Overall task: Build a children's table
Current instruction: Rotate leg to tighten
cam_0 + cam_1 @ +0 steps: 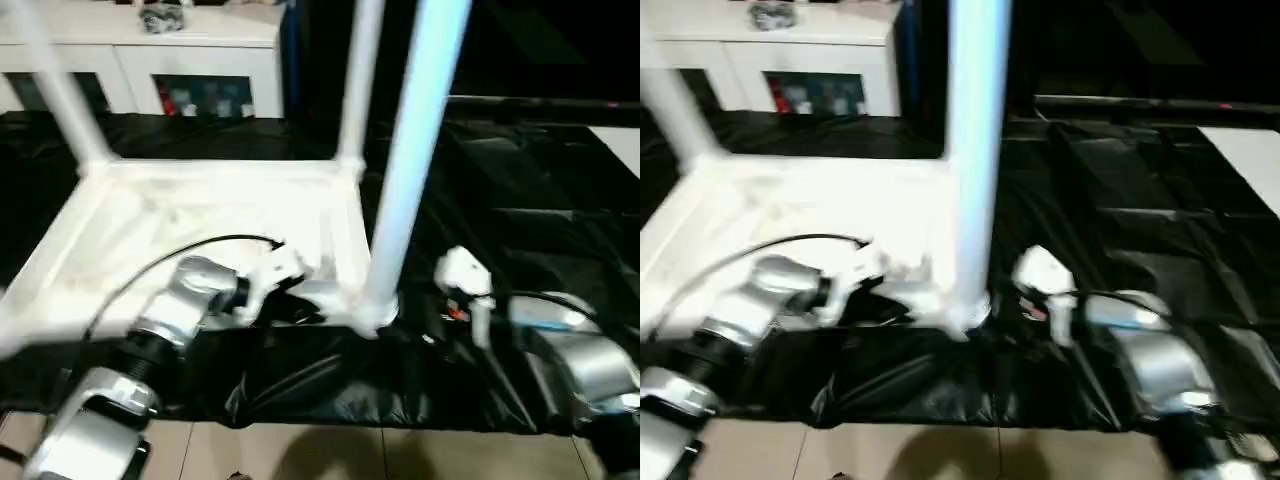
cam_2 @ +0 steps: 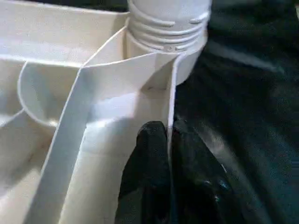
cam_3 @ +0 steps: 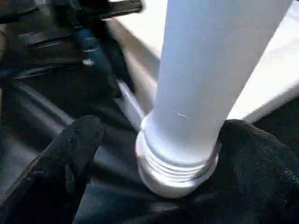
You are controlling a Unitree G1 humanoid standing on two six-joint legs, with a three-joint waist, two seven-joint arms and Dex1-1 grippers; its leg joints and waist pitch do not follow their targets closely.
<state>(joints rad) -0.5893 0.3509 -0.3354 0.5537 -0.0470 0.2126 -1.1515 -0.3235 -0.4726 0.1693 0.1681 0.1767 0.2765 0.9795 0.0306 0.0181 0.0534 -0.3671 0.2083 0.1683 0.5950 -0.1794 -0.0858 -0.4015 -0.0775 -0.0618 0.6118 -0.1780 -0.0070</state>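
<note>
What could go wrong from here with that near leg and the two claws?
1. The right claw straddles the near leg open, so the leg may tilt if not seated in its socket.
2. The left claw pinches the thin tabletop rim; it could slip off or flex the tabletop.

Left silver forearm (image 1: 150,340) reaching forward and inward, wrist bent toward the middle. Left gripper (image 2: 169,140) closed, its two black fingers (image 2: 149,158) pinched onto the thin upright rim of the table top (image 2: 46,37), one finger on each side of the wall. Right silver forearm (image 1: 585,365) angled inward from the other side. Right gripper (image 3: 180,154) spread wide, a black finger (image 3: 70,149) on either side of the leg (image 3: 210,79), left finger apart from it.
</note>
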